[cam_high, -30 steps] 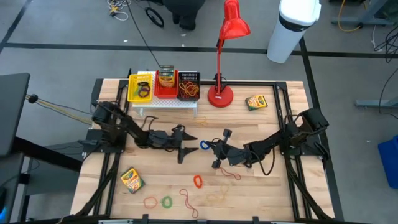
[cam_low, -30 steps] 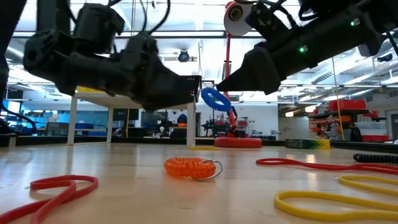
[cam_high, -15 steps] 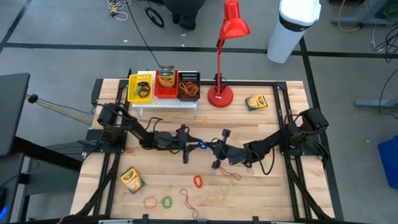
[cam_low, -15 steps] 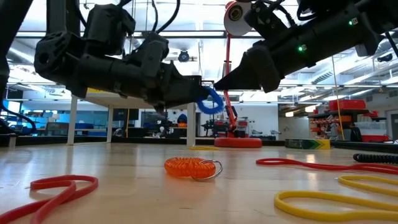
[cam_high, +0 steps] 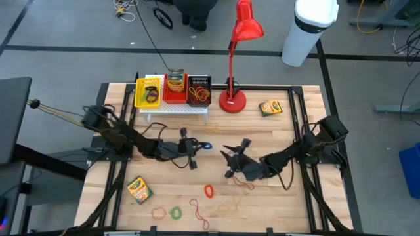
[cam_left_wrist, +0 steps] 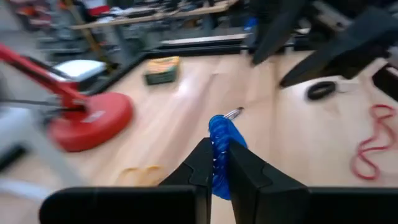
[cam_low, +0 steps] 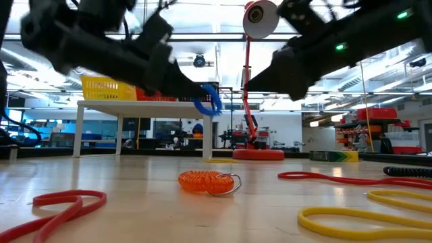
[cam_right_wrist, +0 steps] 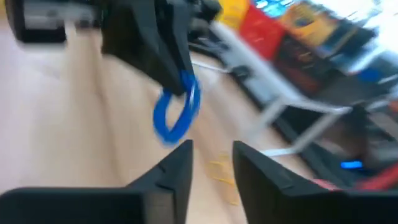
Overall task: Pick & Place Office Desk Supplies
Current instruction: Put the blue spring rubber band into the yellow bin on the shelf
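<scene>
Blue coil loop pinched in left gripper; right gripper apart, empty.

The light wooden worktop stands on a grey floor with dark lines. A tall white bin stands behind it. Bright ceiling lights shine over far shelves.

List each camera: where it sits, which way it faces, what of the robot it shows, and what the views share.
High view: overhead, looking straight down; both arms, red lamp, white rack.
Low view: at tabletop height, looking level across; both arms overhead, orange coil.
Left wrist view: on the left arm, looking past the left gripper shut on the blue coil.
Right wrist view: on the right arm, over the open right gripper, facing the left gripper.
Shared: all four show the blue coil.
</scene>
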Available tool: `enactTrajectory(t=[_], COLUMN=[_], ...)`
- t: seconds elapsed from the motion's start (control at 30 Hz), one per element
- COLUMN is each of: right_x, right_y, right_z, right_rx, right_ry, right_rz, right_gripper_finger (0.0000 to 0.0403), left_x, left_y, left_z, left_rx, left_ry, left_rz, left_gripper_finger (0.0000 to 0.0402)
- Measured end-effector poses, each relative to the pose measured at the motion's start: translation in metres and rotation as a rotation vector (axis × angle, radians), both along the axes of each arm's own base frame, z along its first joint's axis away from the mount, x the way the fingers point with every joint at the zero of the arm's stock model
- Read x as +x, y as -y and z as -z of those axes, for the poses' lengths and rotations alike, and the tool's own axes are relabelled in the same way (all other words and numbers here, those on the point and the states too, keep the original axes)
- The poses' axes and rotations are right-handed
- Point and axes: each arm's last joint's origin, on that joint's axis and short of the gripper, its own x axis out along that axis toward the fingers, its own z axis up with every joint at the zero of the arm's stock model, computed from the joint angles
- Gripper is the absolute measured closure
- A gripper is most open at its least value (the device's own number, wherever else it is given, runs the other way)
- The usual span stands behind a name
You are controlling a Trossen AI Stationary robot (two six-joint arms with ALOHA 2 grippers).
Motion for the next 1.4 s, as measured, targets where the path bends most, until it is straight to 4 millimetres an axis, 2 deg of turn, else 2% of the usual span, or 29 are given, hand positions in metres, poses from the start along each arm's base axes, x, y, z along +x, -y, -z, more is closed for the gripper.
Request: enactTrajectory(t=[0.13,0.23,0.33,0.53,0.6,0.7,0.87,1.0,1.4], right_x=[-0.012,-0.018,-0.018,-0.015,-0.013,-0.010,-0.008,-0.008,-0.009], right_y=[-0.019,-0.030,-0.033,-0.030,-0.027,-0.023,-0.020,-0.021,-0.020], right_z=[-0.002,-0.002,0.000,0.005,0.006,0.006,0.007,0.007,0.008], right_rx=[-0.135,-0.139,-0.080,-0.024,-0.015,0.031,0.067,0.068,0.068], right_ry=[-0.023,-0.022,-0.014,-0.066,-0.078,-0.071,-0.073,-0.075,-0.086], right_rz=[0.066,0.031,-0.034,-0.143,-0.154,-0.167,-0.198,-0.199,-0.197], right_gripper_finger=[0.0238,0.0236,0.0268,0.0387,0.0390,0.0375,0.0396,0.0390,0.0392], left_x=[-0.015,-0.029,-0.047,-0.097,-0.113,-0.131,-0.149,-0.156,-0.139], left_y=[0.011,0.015,0.015,0.001,-0.010,-0.028,-0.058,-0.074,-0.084], left_z=[-0.024,-0.043,-0.071,-0.136,-0.153,-0.171,-0.184,-0.187,-0.173], left_rx=[0.066,0.125,0.156,0.216,0.225,0.201,0.203,0.226,0.344], left_ry=[-0.010,-0.004,0.048,0.102,0.063,0.067,0.057,0.021,-0.150], left_rz=[-0.067,-0.158,-0.276,-0.559,-0.692,-0.781,-0.936,-1.048,-1.102], left_gripper_finger=[0.0371,0.0369,0.0370,0.0370,0.0370,0.0370,0.0371,0.0371,0.0377])
